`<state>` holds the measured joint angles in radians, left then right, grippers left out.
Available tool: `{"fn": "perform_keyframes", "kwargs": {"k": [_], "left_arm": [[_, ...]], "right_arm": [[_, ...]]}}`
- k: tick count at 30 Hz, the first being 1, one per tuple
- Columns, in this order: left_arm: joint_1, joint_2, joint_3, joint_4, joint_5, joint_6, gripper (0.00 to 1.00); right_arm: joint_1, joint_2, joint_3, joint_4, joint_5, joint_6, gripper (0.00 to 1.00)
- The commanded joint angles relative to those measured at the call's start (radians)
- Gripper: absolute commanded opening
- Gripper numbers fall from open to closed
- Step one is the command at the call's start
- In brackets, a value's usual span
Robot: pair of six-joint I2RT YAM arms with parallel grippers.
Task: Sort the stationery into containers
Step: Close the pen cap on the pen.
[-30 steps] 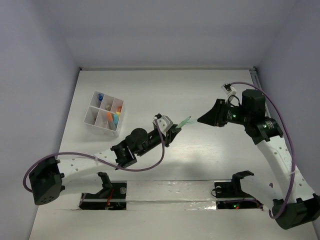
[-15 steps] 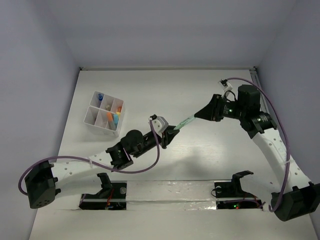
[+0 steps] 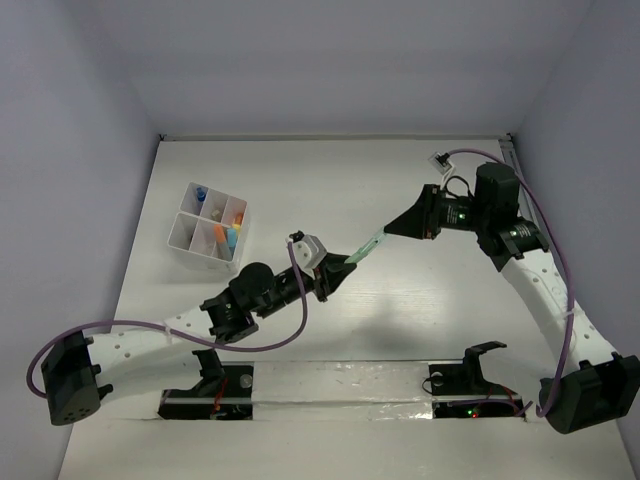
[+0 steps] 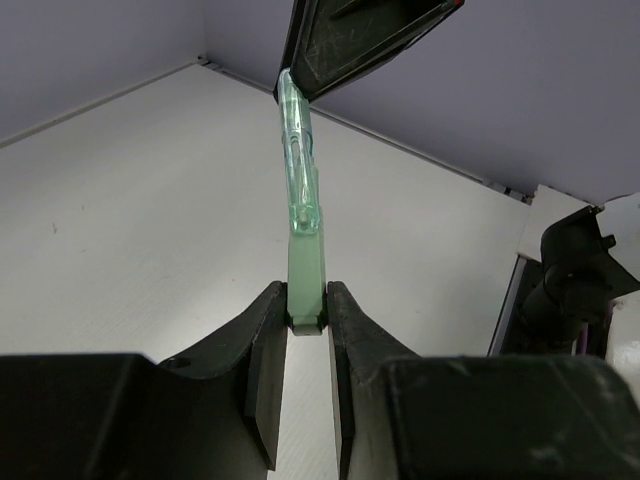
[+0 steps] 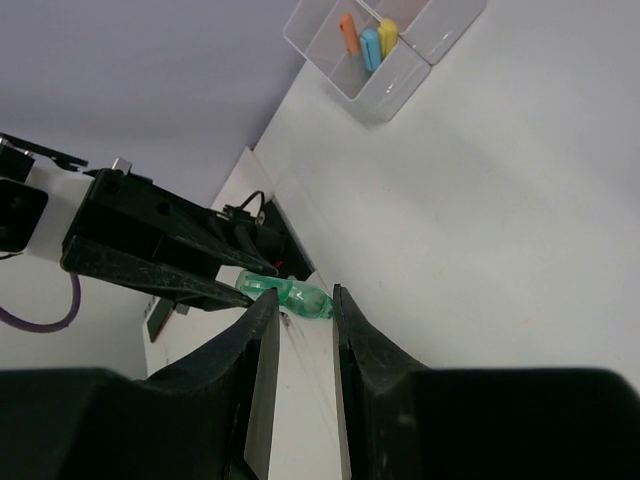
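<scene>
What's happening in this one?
A green pen is up in mid-air. The left gripper is clamped on one end. The right gripper has its fingers either side of the other end, though whether it grips is unclear. It looks like a handover. The white divided box, off to the left, already holds orange, blue and yellow items.

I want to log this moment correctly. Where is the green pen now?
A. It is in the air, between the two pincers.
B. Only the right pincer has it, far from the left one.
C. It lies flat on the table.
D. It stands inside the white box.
A: the left pincer is clamped on one end of the green pen, and the other end reaches the tips of the right pincer, above the table.
</scene>
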<state>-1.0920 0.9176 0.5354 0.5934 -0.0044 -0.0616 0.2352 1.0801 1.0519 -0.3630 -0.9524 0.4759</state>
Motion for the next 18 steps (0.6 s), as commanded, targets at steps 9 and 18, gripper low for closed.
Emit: {"fn": "perform_keyframes", "kwargs": {"k": [9,18], "left_arm": [[-0.009,-0.002,0.055,0.129,0.014,-0.012,0.0],[-0.019,0.046,0.086,0.167,-0.019,-0.004,0.0]], "right_arm": [[0.026,-0.06,-0.075,0.065,0.001,0.062,0.0],[0.093,-0.086,-0.139,0.116,0.046,0.098,0.0]]}}
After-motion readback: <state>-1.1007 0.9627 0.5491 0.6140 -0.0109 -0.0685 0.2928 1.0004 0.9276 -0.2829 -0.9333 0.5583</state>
